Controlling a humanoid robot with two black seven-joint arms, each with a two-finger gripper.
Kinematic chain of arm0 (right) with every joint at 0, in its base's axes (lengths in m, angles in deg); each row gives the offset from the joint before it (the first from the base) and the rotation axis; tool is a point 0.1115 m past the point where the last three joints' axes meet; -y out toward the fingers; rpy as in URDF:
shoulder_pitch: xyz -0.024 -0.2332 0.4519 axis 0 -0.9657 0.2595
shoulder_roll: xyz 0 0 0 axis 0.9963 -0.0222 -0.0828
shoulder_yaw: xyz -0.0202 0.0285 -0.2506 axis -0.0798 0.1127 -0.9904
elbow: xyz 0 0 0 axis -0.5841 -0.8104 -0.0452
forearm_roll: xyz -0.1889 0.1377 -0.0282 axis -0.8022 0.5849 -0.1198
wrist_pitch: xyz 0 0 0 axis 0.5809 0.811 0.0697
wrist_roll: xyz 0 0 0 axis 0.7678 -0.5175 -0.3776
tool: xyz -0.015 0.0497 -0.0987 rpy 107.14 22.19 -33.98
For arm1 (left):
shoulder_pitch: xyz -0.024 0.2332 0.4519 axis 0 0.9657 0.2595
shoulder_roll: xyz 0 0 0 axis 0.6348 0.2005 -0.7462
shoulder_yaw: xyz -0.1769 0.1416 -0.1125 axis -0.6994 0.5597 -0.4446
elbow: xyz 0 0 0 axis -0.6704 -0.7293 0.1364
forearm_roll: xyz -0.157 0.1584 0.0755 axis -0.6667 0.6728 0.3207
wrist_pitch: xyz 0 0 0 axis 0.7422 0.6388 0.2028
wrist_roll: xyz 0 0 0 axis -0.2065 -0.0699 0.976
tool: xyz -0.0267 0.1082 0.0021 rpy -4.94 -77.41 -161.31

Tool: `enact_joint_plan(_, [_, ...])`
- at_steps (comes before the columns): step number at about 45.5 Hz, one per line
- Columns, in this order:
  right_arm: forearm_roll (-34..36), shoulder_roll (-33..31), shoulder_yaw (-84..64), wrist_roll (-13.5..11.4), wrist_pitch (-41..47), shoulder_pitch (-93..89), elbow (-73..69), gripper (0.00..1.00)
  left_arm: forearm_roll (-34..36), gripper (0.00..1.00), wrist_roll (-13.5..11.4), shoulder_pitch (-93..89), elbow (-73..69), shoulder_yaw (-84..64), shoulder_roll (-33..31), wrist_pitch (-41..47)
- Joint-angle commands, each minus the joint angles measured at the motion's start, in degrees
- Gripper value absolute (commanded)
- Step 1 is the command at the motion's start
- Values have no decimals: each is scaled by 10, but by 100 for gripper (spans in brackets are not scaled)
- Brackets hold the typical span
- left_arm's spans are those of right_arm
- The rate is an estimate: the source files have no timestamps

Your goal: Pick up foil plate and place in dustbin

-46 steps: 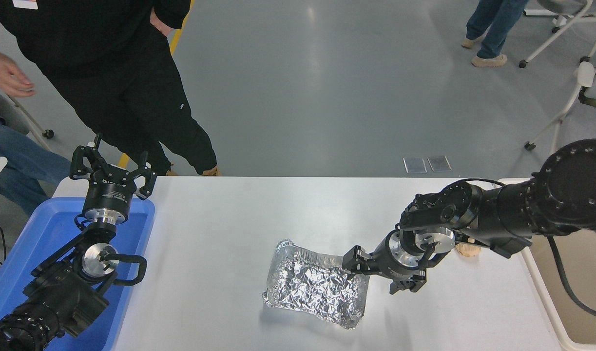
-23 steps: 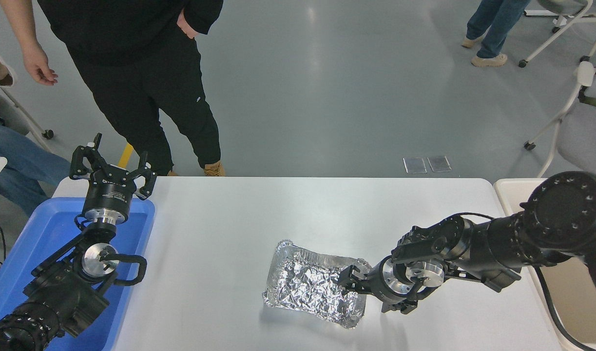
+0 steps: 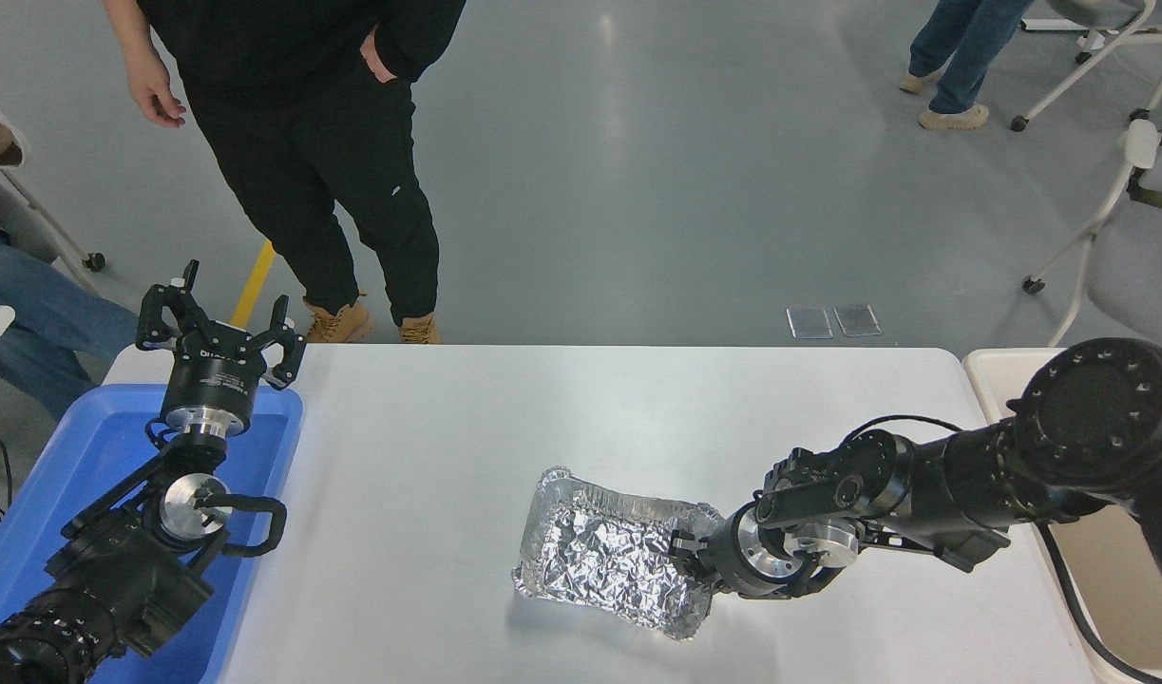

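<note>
Right end effector at foil plate rim on white counter; fingers closing on it.

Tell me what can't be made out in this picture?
All in the head view:
- Dustbin: mostly covered by the right arm and cut off by the right edge; its inside is unseen.
- Person at the far side: cut off by the top edge.
</note>
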Motion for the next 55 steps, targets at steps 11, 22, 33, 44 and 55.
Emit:
enact_joint_plan(11, [-1,-86,-5,3,42,151,-54,0,0,99,0,0,0,0,0,0])
enact_joint_plan(22, [-1,-142,2,3,90,218,-54,0,0,99,0,0,0,0,0,0])
enact_joint_plan(33, [0,-210,5,3,150,315,-54,0,0,99,0,0,0,0,0,0])
enact_joint_plan(44, [-1,-274,17,3,197,390,-54,0,0,99,0,0,0,0,0,0])
enact_joint_plan(55, [-4,-313,17,3,203,394,-50,0,0,99,0,0,0,0,0,0])
